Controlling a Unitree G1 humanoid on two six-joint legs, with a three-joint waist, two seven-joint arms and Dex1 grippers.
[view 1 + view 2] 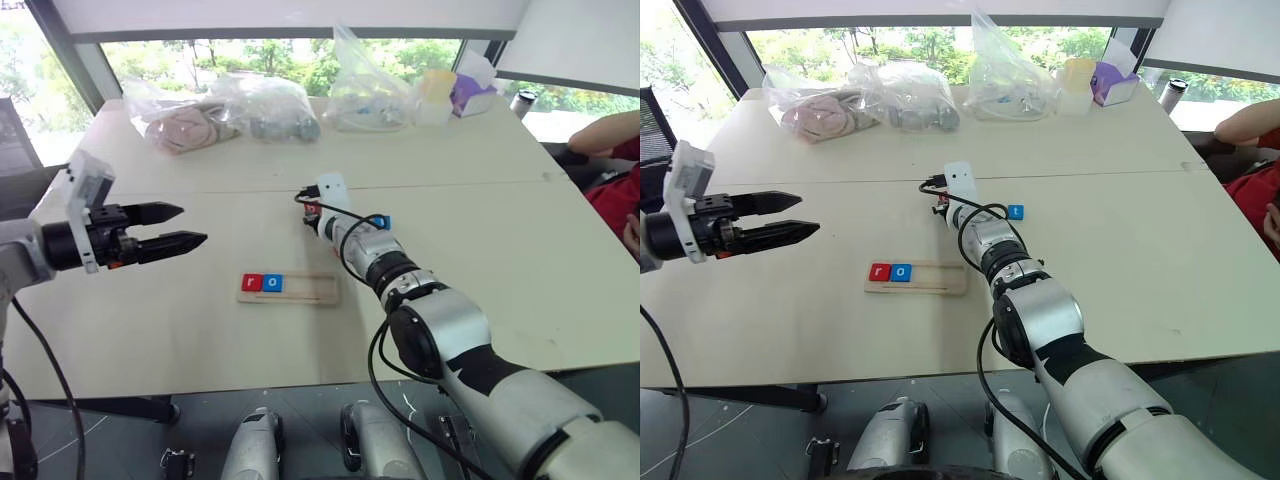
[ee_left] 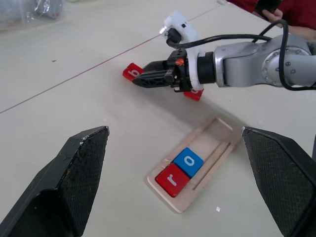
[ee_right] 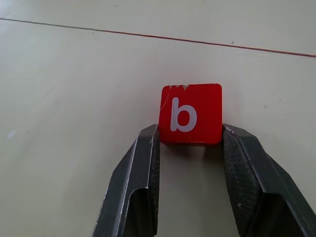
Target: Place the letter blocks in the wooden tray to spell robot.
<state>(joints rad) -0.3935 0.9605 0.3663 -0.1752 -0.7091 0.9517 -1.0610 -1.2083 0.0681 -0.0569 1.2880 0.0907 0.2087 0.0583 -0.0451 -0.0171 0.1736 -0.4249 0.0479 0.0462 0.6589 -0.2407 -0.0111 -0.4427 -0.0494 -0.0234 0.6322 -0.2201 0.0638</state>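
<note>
Pinching red b block [image 3: 190, 114], right pincer [image 3: 190, 140] fingertips at its sides

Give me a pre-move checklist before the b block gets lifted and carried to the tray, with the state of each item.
1. Right gripper closed on the red b block, fingertips on both its sides: ok.
2. Block lifted off the table: not ok, it looks still down.
3. Wooden tray holds the red r block then the blue o block: ok.
4. Third slot beside the o free: ok.
5. Left gripper open, off to the side of the tray: ok.
6. Blue t block apart from the grip: ok.
</note>
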